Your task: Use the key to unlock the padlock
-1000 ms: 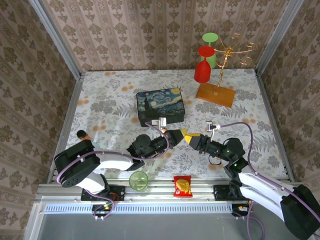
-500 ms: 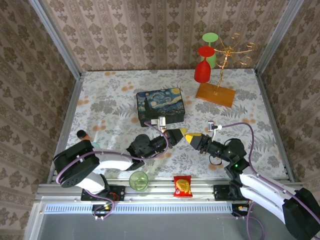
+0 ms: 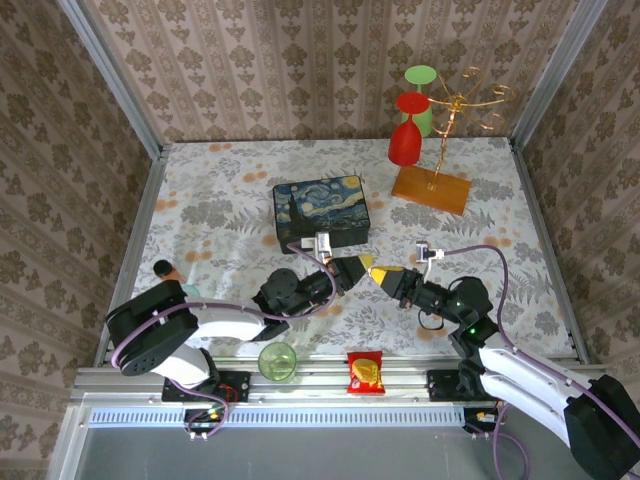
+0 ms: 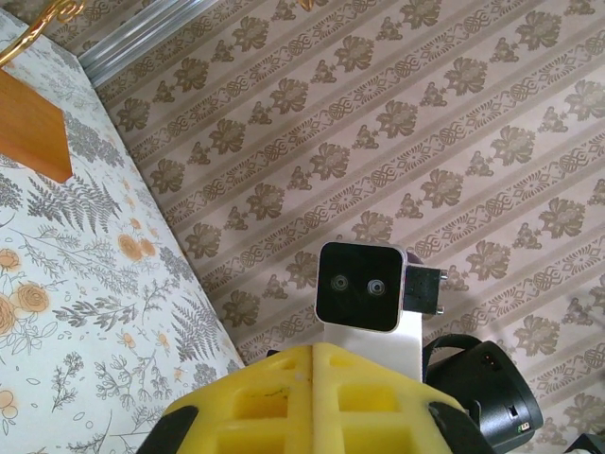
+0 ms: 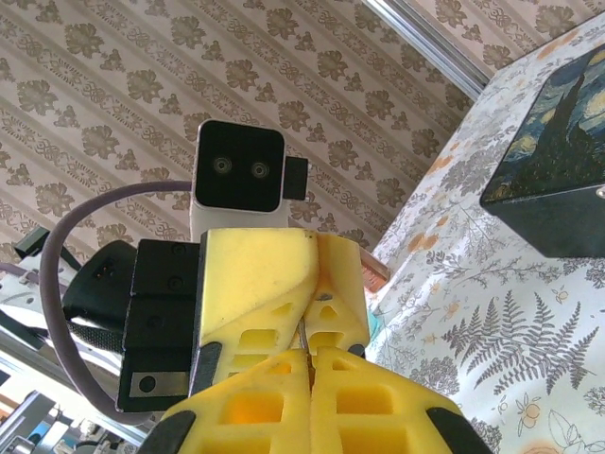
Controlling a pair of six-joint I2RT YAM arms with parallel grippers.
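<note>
Left gripper (image 3: 356, 267): pointed toward 3 o'clock in the overhead view; its yellow fingers (image 4: 274, 397) are seen pressed together along one seam in its own wrist view.
Right gripper (image 3: 376, 274): pointed toward 9 o'clock, tip to tip with the left gripper; its fingers (image 5: 255, 407) are pressed together, with no gap between them.
Meeting point: the two claws are brought together nose to nose above the floral tablecloth (image 3: 220, 215), near the middle of the table.
Thin grey sliver (image 5: 303, 337): seen at the seam where the tips meet; possibly a key or a shackle, but too small to tell.
Padlock: its place cannot be told from these views.
Starry-night box (image 3: 322, 212): set at 11 o'clock from the meeting point, lid closed, apart from both claws.
Snack packet (image 3: 366, 372): laid at 6 o'clock, on the near rail.
Green glass (image 3: 278, 360): placed at 7 o'clock, beside the left arm's base.
Glass rack (image 3: 432, 188): stood at 1 o'clock on a wooden base, with a red goblet (image 3: 404, 135) and a green goblet (image 3: 421, 85) hung on it.
</note>
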